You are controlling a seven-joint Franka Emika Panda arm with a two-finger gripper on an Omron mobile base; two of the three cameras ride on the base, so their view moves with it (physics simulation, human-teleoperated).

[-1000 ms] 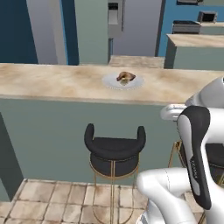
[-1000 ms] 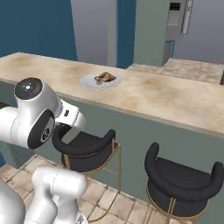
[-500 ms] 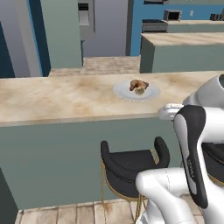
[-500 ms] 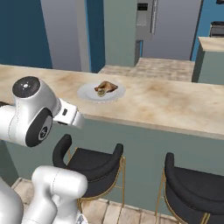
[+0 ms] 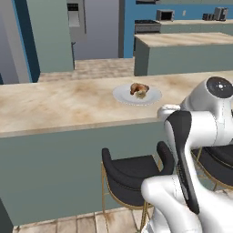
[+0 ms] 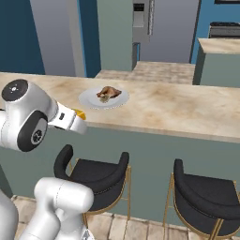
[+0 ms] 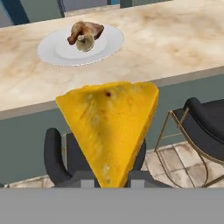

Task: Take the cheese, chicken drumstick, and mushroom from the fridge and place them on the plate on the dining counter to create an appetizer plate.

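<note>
My gripper (image 7: 111,178) is shut on the cheese (image 7: 109,131), a bright yellow wedge that looms large in the hand view. In the right base view the cheese (image 6: 80,114) peeks out at the tip of the hand, just in front of the dining counter (image 6: 178,108) edge. On the counter (image 7: 175,39) lies the round white plate (image 7: 105,43), holding the orange-brown chicken drumstick (image 7: 85,29) and the tan mushroom (image 7: 85,42) beside it. From the left base view the plate (image 5: 123,94) with the drumstick (image 5: 139,88) lies just beyond my arm. The fridge (image 6: 140,21) stands far behind.
Black gold-legged stools (image 5: 132,170) (image 6: 93,171) (image 6: 206,197) stand tucked against the counter's grey-green front, below the hand. A second counter (image 5: 182,50) runs behind the dining counter, with an aisle between them.
The whole picture has shifted as the base moved along the dining counter; the plate now sits closer ahead of the hand. The cheese stays in the gripper.
</note>
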